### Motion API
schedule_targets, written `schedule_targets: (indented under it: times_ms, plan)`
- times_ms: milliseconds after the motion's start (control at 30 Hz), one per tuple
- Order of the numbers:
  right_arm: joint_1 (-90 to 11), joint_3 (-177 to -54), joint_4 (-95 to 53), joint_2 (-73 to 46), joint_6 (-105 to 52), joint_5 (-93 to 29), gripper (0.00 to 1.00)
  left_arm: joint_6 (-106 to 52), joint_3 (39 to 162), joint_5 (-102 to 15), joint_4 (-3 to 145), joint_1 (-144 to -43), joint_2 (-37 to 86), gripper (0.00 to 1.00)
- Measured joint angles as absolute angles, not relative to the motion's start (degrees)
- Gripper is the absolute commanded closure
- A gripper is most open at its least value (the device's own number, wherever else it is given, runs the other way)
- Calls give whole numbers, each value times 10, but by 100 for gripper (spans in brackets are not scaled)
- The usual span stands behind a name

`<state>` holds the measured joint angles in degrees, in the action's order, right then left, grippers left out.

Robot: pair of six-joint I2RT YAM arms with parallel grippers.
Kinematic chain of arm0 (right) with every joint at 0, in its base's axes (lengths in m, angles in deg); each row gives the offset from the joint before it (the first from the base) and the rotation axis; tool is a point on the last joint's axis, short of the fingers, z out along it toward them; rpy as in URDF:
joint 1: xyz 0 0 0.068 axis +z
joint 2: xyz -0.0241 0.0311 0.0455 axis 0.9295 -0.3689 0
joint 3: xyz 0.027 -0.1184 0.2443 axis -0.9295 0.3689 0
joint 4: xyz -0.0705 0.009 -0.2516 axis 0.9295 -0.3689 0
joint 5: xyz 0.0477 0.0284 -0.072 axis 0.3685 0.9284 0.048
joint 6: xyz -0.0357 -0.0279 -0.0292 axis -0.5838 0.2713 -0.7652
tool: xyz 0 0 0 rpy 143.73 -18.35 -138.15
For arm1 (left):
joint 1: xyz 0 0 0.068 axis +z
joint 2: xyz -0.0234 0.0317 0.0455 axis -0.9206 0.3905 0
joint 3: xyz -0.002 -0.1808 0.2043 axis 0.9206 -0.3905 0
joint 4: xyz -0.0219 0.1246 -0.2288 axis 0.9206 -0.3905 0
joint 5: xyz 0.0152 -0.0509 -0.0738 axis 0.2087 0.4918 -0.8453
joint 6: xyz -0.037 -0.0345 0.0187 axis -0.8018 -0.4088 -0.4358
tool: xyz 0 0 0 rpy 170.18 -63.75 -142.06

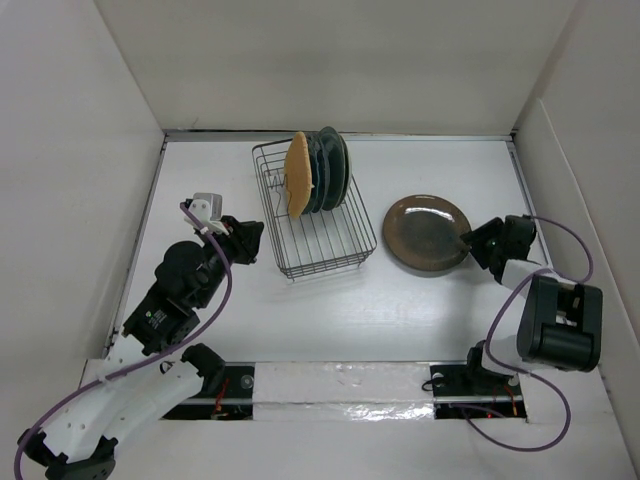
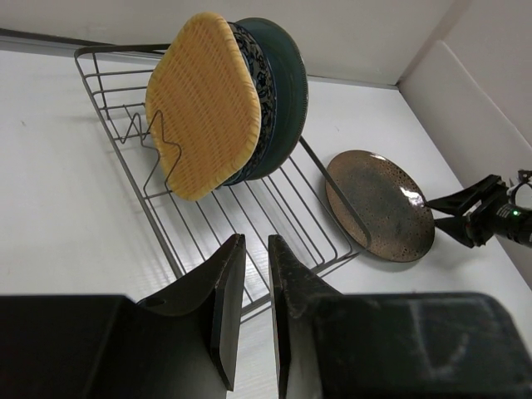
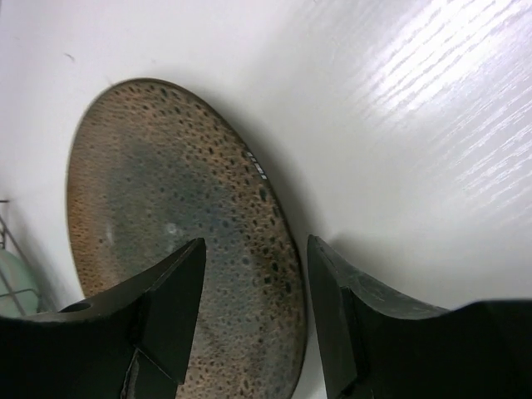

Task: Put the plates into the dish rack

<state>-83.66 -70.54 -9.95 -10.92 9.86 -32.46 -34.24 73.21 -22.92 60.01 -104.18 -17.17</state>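
The grey wire dish rack (image 1: 322, 238) stands mid-table with several plates upright at its far end. The orange rounded-square plate (image 1: 297, 175) is in front, with the blue-and-white patterned plate (image 2: 256, 76) and the dark teal plate (image 1: 336, 165) behind it. The glossy brown plate (image 1: 427, 232) lies flat to the right of the rack. My right gripper (image 3: 256, 249) is open and straddles the plate's right rim (image 3: 287, 274), one finger over the plate and one outside it. My left gripper (image 2: 256, 241) is nearly shut and empty, just left of the rack's near end.
White walls close in the table on the left, back and right. A sliver of pale green (image 3: 10, 278) shows behind rack wire at the left edge of the right wrist view. The rack's near half (image 2: 274, 208) holds no plates.
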Motion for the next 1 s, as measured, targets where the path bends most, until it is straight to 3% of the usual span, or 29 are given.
schedule_targets:
  times_ms: [267, 367, 500, 533, 633, 833, 1000]
  plan:
    - [-849, -725, -66, -190, 63, -262, 44, -342, 732, -229, 600, -1042, -167, 85]
    - [-862, -730, -28, -221, 56, -225, 51, -342, 732, -229, 600, -1042, -164, 85]
    - [-879, -727, 10, -249, 62, -191, 71, -342, 732, -229, 600, -1042, -161, 85]
    - [-884, -726, 14, -253, 64, -187, 82, -342, 732, -229, 600, -1042, -161, 85]
    - [-890, -717, 32, -258, 74, -162, 100, -342, 732, -229, 600, -1042, -161, 85]
    - [-891, -684, 83, -223, 112, -145, 100, -342, 732, -228, 600, -1042, -161, 85]
    - [-894, -664, 24, -115, 113, -175, 100, -342, 732, -228, 600, -1042, -160, 85]
